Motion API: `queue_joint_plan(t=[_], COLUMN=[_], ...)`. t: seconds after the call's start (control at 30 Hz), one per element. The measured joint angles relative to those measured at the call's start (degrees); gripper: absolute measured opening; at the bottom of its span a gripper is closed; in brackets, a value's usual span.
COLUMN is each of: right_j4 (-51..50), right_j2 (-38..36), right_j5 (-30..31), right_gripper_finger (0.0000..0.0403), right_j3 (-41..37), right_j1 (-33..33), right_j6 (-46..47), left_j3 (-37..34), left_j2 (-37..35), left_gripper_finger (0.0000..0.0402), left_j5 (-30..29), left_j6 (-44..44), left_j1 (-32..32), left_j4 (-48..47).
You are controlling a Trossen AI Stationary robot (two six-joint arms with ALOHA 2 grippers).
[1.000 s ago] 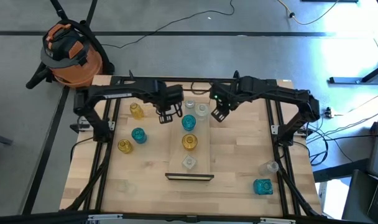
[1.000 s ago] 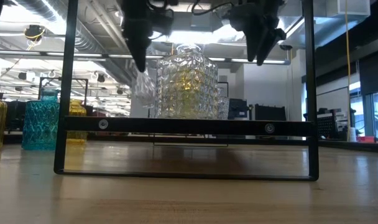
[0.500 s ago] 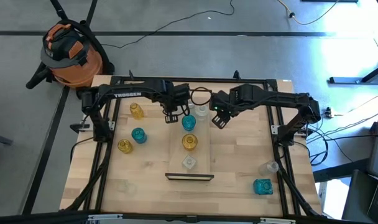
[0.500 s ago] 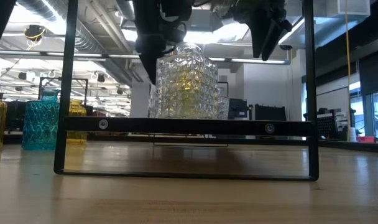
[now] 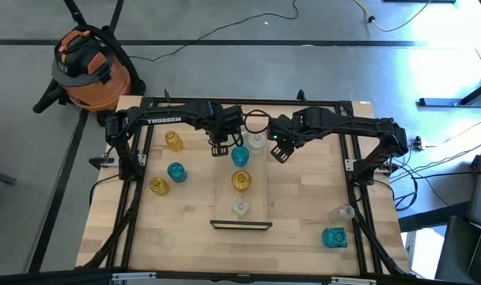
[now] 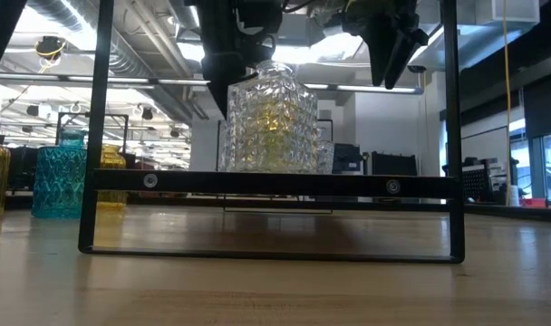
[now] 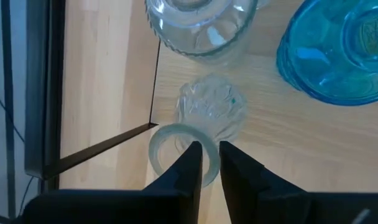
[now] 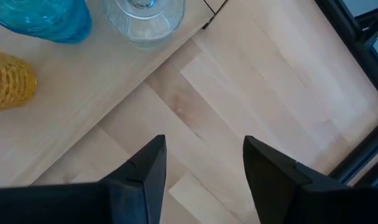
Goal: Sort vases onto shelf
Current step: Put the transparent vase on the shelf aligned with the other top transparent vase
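Left wrist view shows my left gripper (image 7: pixel 207 163) slightly open around the rim of a small clear vase (image 7: pixel 209 115) at the far end of the shelf (image 5: pixel 225 182), beside a teal vase (image 5: pixel 240 156) and another clear vase (image 5: pixel 257 141). My right gripper (image 8: pixel 201 165) hangs open, empty, over the tabletop (image 8: pixel 251 81) just beside the shelf.

The shelf (image 5: pixel 241 184) is showing as pale, smooth, matt wood with thin dark metal wire frames at its ends, lying on a planked wooden tabletop (image 5: pixel 304 206) with visible grain. The clear vase (image 6: pixel 269 127) is glinting as glossy, faceted, translucent glass, as are the teal vase (image 7: pixel 335 53) and amber vase (image 8: pixel 9 84). The left gripper (image 7: pixel 206 163) fingers are looking like matt dark plastic.
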Motion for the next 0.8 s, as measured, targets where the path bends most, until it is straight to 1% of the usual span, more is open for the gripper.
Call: queue_joint_plan(t=[0.33, 0.8], right_j4=[0.0, 0.02], right_j2=[0.0, 0.0], right_j5=[0.0, 0.25], right_gripper_finger=[0.0175, 0.0175], right_j3=[0.0, 0.0], right_j1=[-0.02, -0.02], right_j6=[-0.02, -0.22], left_j3=[0.0, -0.01], left_j2=[0.0, 0.0], left_gripper_finger=[0.005, 0.0053], left_j5=[0.01, 0.43], left_j6=[1.1, -0.42], left_j1=[0.0, -0.11], left_j4=[0.39, 0.38])
